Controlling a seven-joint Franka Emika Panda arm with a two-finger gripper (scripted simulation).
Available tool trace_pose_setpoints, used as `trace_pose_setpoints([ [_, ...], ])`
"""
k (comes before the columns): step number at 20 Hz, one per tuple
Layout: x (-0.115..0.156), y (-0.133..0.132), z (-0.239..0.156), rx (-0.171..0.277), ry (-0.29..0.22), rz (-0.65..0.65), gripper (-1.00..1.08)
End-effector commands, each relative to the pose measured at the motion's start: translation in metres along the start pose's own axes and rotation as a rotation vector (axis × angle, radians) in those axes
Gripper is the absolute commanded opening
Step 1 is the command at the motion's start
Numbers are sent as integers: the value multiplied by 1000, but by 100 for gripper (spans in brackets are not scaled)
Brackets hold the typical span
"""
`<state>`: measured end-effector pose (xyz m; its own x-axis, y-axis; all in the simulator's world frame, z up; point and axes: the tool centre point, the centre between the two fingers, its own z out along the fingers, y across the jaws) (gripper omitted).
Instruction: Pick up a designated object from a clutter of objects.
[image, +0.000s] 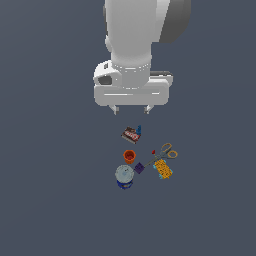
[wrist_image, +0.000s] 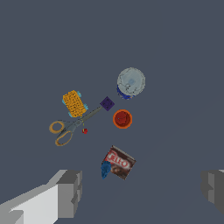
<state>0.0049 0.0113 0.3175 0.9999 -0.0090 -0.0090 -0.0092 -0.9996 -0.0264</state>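
In the exterior view, the white arm's gripper is seen above a dark grey table, its two short fingers spread apart with nothing between them. Just below the fingertips in the picture lies the small flat dark brown box with a red-and-white label, a bit of blue at its edge toward the exterior view's right. It is set apart from the rest of the clutter but a small blue object lies over its corner. Nearest to it is a small orange cup; beyond that stands a blue can with a silvery lid, with a tiny purple cube just beside it. Toward the exterior view's right are yellow-handled scissors, a small red dot near them, and a yellow-orange patterned box with a blue edge. Whether the scissor blades touch the cube cannot be told at this size. The arm's upper part is cut off by the frame.

In the wrist view, the two grey fingers are shown wide apart at the picture's edges, both partly cut off, and empty. The dark brown box is seen between them, clear of both. The label's lettering reads JELL-O. The cup, can, cube, scissors and patterned box lie farther off, none between the fingers and the brown box.
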Motion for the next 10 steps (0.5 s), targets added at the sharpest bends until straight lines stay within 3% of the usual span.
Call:
trace_pose_setpoints([
  [1,0,1,4,-2,-1,-12,100],
  [10,-5,6,44,-27,-2,-135,100],
])
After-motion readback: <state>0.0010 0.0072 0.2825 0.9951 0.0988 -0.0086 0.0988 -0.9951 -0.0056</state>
